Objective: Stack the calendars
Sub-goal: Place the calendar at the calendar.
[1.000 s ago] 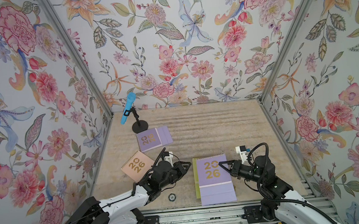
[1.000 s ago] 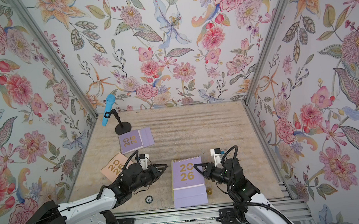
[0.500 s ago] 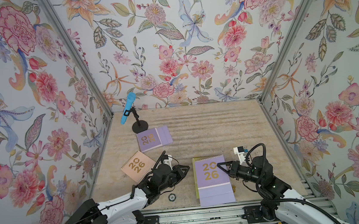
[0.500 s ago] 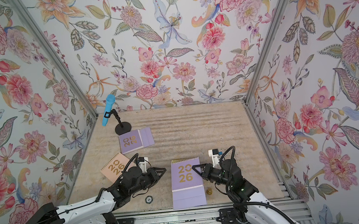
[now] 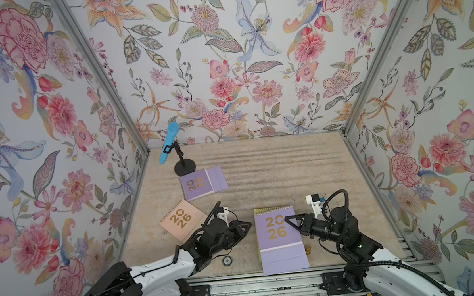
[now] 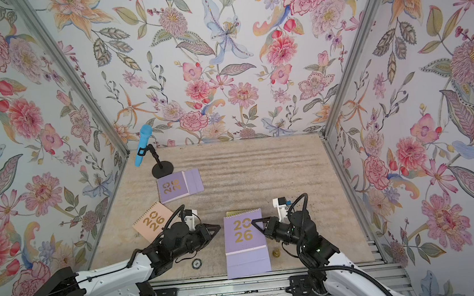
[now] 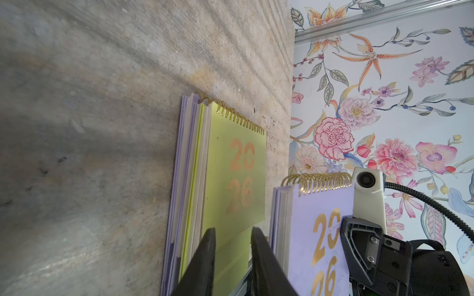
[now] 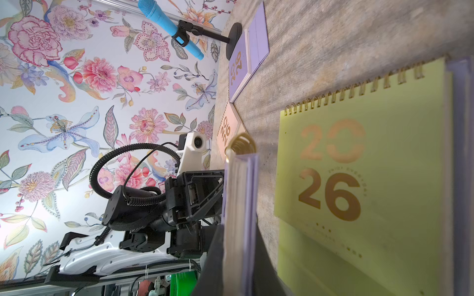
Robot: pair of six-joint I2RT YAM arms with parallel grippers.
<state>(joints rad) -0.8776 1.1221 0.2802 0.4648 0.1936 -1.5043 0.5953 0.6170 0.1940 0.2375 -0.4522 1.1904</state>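
My right gripper [image 5: 285,218] [image 8: 237,230] is shut on the edge of a lilac calendar [image 5: 278,239] [image 7: 318,243] and holds it flat, a little above a stack near the table's front. The stack's top is a yellow-green calendar [image 7: 236,166] [image 8: 359,179] with lilac ones under it. My left gripper [image 5: 249,224] [image 7: 232,230] hovers at the stack's left side, fingers slightly apart and nothing between them. A peach calendar [image 5: 182,219] lies at the left. Another lilac calendar [image 5: 200,183] lies farther back.
A blue microphone [image 5: 168,143] leans on a black stand [image 5: 185,168] at the back left, just behind the far lilac calendar. A small round black disc [image 5: 226,261] and a small brass piece [image 5: 308,250] lie near the front edge, either side of the stack.
My left gripper has drawn back slightly toward the front edge and its fingers have come a little closer together. The right gripper and its lilac calendar have barely shifted.
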